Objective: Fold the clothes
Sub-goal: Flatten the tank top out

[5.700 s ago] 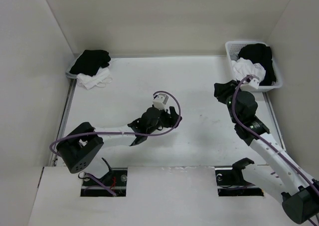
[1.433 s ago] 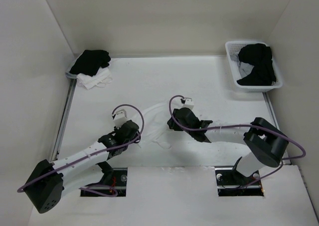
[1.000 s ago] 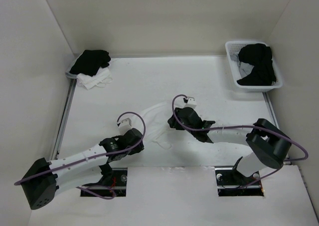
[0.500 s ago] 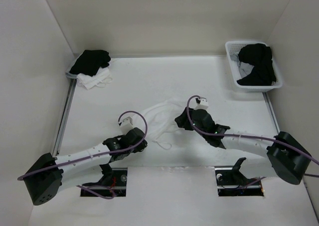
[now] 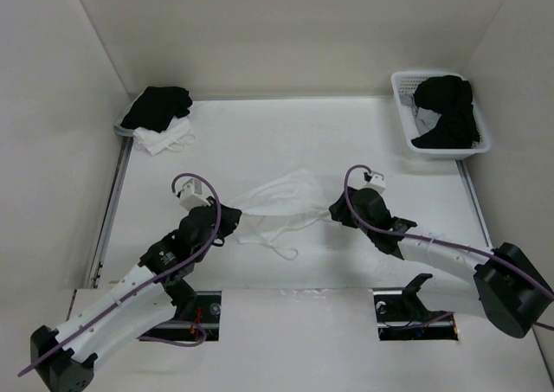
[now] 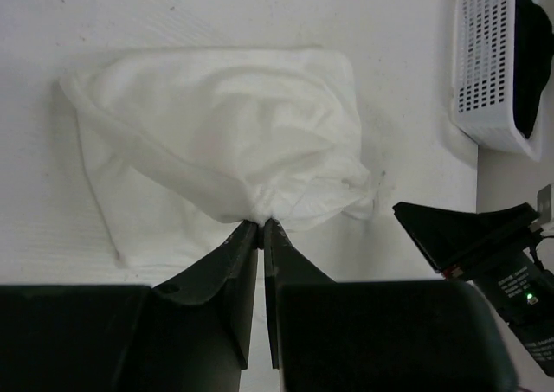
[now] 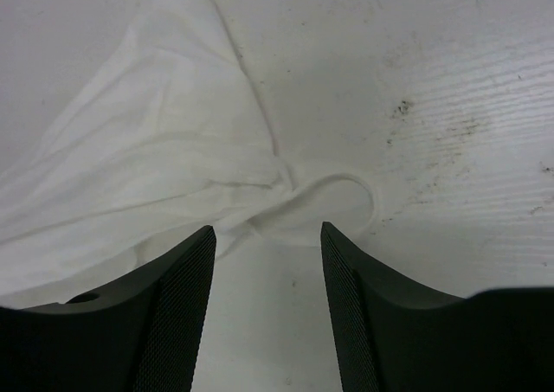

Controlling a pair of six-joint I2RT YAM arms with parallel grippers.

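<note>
Camisole (image 5: 277, 203) lies crumpled; my views show left fingers (image 6: 234, 262) clamped on its 9 o'clock edge, right fingers (image 7: 173, 305) apart at 3 o'clock.

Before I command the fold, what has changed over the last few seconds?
The camisole left the basket and now lies mid-table. The left end effector closed on its left end. The right end effector backed off rightward, open, a strap loop lying before it. The basket and the far-left black pile stayed put.
</note>
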